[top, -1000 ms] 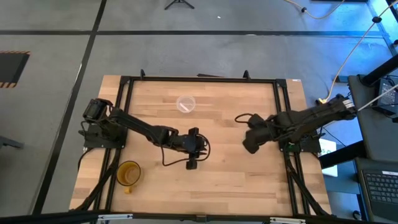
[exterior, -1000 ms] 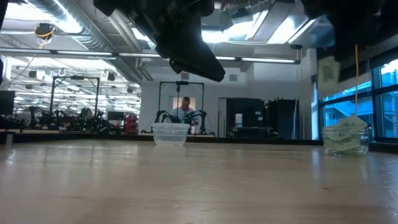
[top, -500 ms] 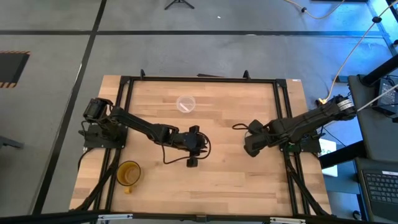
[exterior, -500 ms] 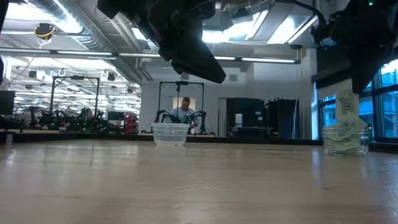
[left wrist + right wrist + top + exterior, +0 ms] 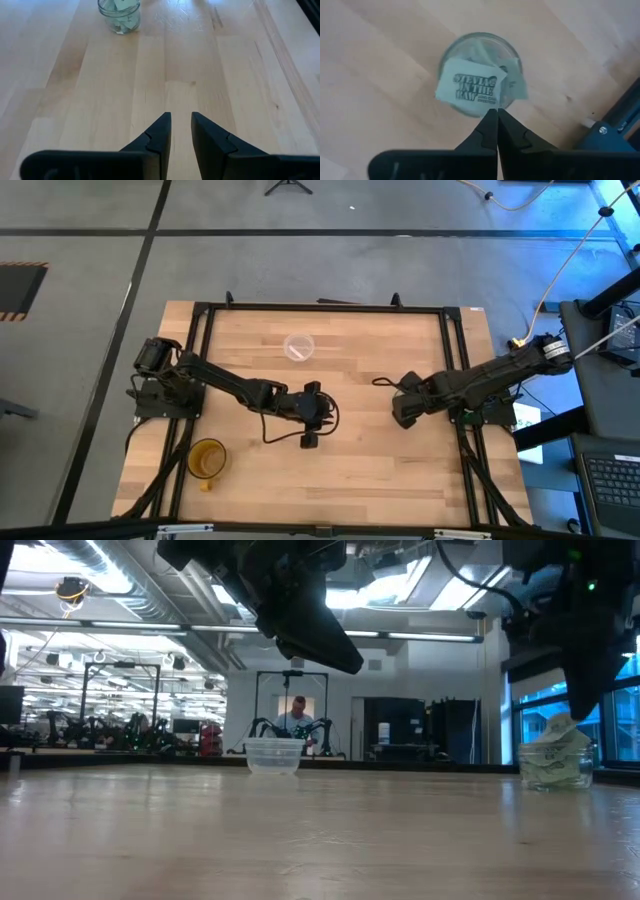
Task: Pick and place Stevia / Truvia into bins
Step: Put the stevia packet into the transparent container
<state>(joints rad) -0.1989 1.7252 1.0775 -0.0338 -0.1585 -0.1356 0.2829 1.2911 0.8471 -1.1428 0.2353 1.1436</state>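
A small glass jar (image 5: 479, 72) near the table's right side holds several white-and-green Stevia sachets (image 5: 125, 17). My right gripper (image 5: 496, 111) hangs straight above it, shut on one more sachet (image 5: 471, 88) that spreads over the jar's mouth; in the high view the gripper (image 5: 402, 416) hides the jar. A wider clear cup (image 5: 298, 347) stands on its base at the far middle of the table. My left gripper (image 5: 181, 119) hovers over the table's middle, open, with bare wood between its fingers. My right gripper pinches the sachet between its two shut fingertips at one edge (image 5: 491, 103), near a corner. The fingers come from above, pointing down. The sachet hangs tilted below them (image 5: 560, 730), down at the jar's mouth among the sachets that stick out of it.
An amber mug (image 5: 207, 459) stands at the near left. A black frame (image 5: 320, 307) runs around the table top. The wood between the cup, the jar and the mug is bare. A person shows far behind the table in the low view.
My right gripper has come down toward the glass jar with the sachet, staying shut. The sachet hung well above the jar a second ago and now reaches its mouth.
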